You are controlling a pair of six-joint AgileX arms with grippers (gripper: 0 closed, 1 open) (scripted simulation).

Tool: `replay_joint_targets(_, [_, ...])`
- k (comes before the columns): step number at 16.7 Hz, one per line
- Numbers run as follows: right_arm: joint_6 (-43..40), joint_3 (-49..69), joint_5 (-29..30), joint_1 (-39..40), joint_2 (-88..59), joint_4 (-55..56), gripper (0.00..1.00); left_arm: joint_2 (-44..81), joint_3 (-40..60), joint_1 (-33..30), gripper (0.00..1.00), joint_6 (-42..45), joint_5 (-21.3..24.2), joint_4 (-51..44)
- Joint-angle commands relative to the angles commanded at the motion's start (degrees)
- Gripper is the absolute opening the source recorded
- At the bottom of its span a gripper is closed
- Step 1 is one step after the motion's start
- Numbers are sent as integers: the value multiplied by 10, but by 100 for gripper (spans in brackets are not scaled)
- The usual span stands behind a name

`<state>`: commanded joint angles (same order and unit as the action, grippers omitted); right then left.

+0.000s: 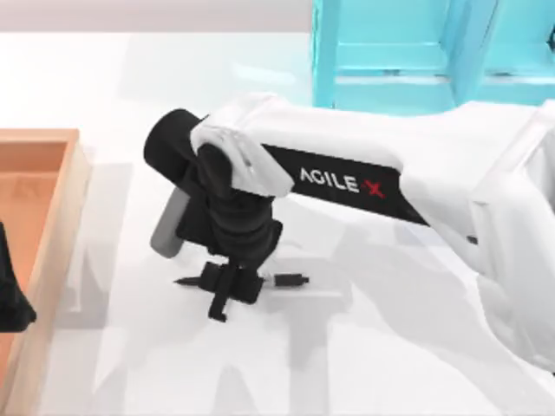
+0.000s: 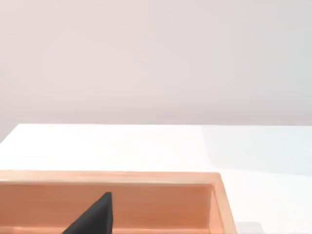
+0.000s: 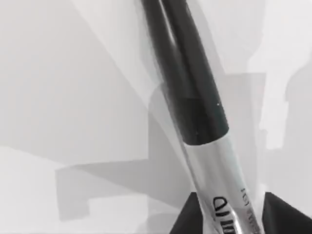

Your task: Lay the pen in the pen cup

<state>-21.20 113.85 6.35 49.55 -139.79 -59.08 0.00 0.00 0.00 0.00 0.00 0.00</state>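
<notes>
The pen (image 1: 290,280) lies on the white surface (image 1: 390,347) a little left of centre, its long axis running left to right across the top view, with the right pincer (image 1: 230,290) directly above its middle so that only the two dark ends poke out either side. In the right wrist view the pen (image 3: 195,107) fills the gap between the two black fingertips (image 3: 187,219), which stand on either side of the printed barrel; the pincer appears clamped on it, though whether the pen has left the surface cannot be told. The pincer's closing line crosses the pen's axis, which suits a firm hold. The left pincer (image 1: 10,303) is parked at the far left over the orange-brown wooden tray (image 1: 52,147), and whether it is apart or together cannot be told. A turquoise shelf unit (image 1: 390,52) stands at the far edge.
</notes>
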Motion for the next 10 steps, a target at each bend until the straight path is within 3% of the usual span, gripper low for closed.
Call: replay_joint_targets(10, [156, -24, 8, 157, 213, -205, 0, 0, 0, 0, 100, 0, 0, 0])
